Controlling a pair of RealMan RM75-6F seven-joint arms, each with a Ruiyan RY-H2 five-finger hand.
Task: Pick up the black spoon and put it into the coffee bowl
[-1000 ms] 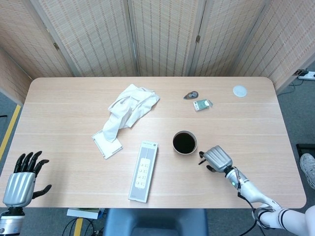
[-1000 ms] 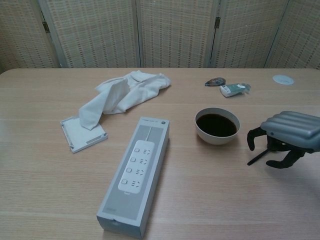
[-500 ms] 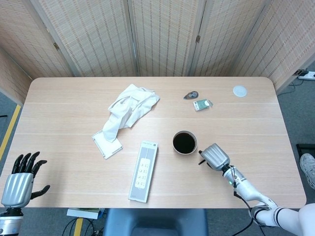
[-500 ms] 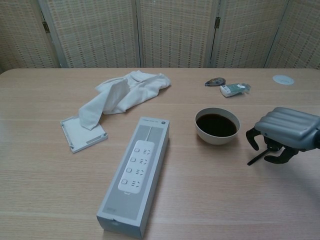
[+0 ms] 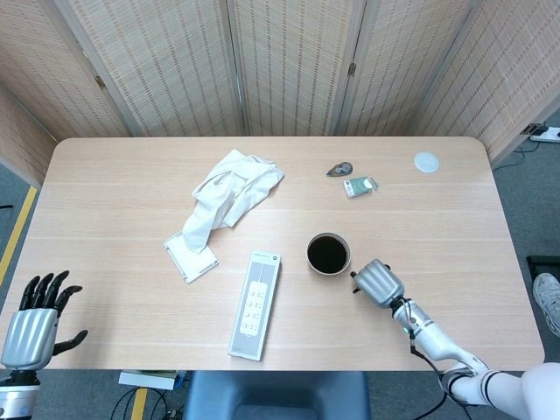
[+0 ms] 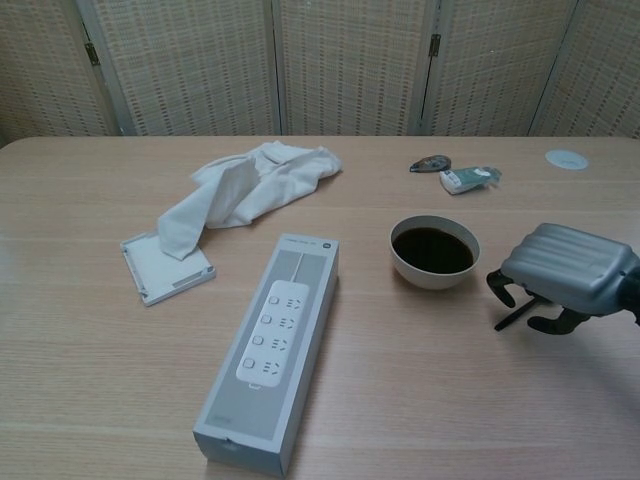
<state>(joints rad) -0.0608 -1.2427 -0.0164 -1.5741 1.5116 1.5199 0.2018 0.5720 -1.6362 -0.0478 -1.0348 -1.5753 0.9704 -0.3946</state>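
Right of coffee bowl [image 6: 433,251]: right hand [image 6: 566,272] palm-down, fingers curled around black spoon [image 6: 512,319]; left hand [image 5: 33,317] fingers spread.

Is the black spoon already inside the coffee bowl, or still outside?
Outside. The black spoon is under the right hand, beside the coffee bowl.

Bare worktop [image 6: 420,400] lies between the right hand [image 6: 567,272] and coffee bowl [image 6: 434,251]; the boxed power strip [image 6: 273,345] stands well left.

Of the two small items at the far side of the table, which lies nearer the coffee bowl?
The green-and-white packet, nearer the coffee bowl than the dark teardrop-shaped correction tape dispenser behind it.
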